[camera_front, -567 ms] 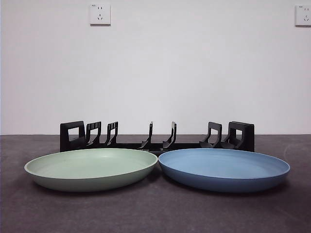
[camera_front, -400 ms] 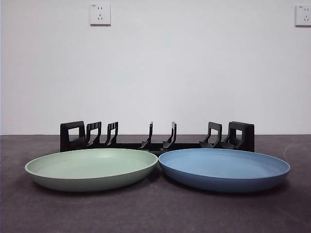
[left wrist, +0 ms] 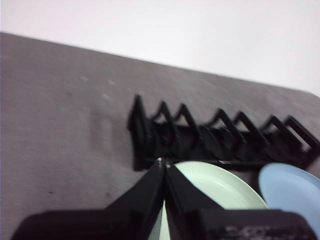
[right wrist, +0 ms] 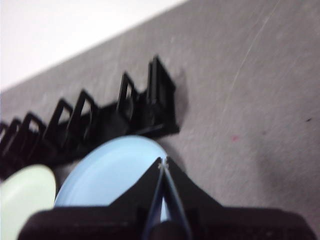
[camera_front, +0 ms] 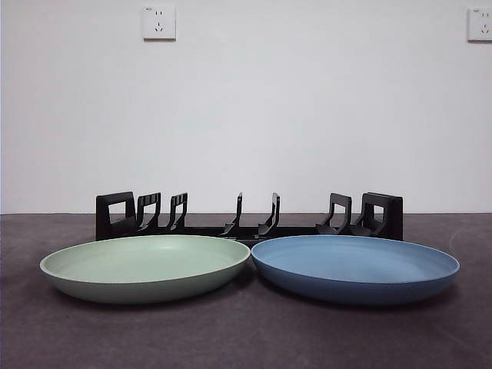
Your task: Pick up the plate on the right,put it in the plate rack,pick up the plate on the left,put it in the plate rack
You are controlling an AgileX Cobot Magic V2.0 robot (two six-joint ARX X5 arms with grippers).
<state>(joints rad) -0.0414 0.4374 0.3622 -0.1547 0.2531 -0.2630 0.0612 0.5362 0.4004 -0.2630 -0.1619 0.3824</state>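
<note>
- Plate rack (camera_front: 249, 217), a long low strip of black plastic, is lying across the back of the table (camera_front: 246, 338), its pairs of curved upright prongs standing between blocky loop ends; every slot is standing bare.
- Dark, matte and faintly speckled, the table is stretching from the front edge to a plain white wall (camera_front: 246, 115) carrying two wall sockets (camera_front: 158, 22).
- Blue plate (camera_front: 355, 268), round, shallow and smooth-rimmed, is sitting flat on the right just in front of the rack.
- Green plate (camera_front: 145, 267), pale and of the same shallow round shape, is sitting flat on the left, its rim just beside the blue plate's rim at the middle; whether they are touching cannot be told.
- Left gripper (left wrist: 164, 162) is hanging short of the green plate, on its near side, its two black jaws pressed together at the tips and grasping nothing.
- Right gripper (right wrist: 163, 165) is hanging short of the blue plate's near edge, its jaws likewise meeting at a point with nothing between them.
- Neither arm is showing in the front view.
</note>
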